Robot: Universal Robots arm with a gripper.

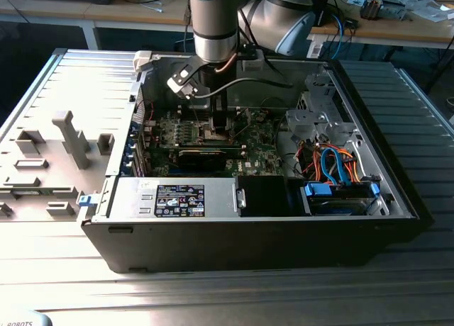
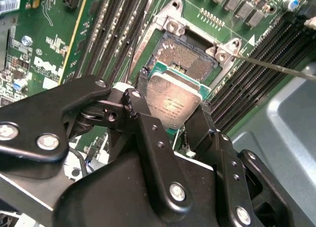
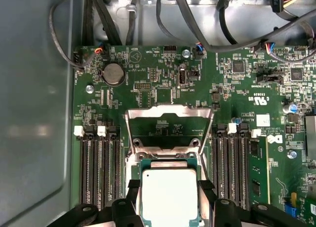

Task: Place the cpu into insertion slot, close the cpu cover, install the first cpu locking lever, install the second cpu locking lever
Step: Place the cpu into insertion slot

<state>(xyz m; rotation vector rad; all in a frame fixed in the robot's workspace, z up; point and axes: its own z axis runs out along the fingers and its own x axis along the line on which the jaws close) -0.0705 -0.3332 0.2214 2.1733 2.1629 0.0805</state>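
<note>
One cpu (image 2: pixel 174 99): the gripper (image 2: pixel 169 111) is clamping it between two fingers (image 2: pixel 144 119), closed on opposite edges, holding it over the one insertion slot (image 2: pixel 186 56). One cpu cover (image 3: pixel 170 109) is standing raised beside that slot.

The table (image 1: pixel 85 85) has a grey, ribbed metal top. An open computer case (image 1: pixel 248 241) lies on its side directly on it, beneath and all round the end effector (image 1: pixel 220 127), which reaches down inside. Outside the case, to the exterior view's left of the end effector and well apart from it, grey fixture blocks rest on the table: a tall upright post (image 1: pixel 69 135), a low block (image 1: pixel 28 143) beside it, and flat pieces (image 1: pixel 35 191) nearer the camera.
</note>
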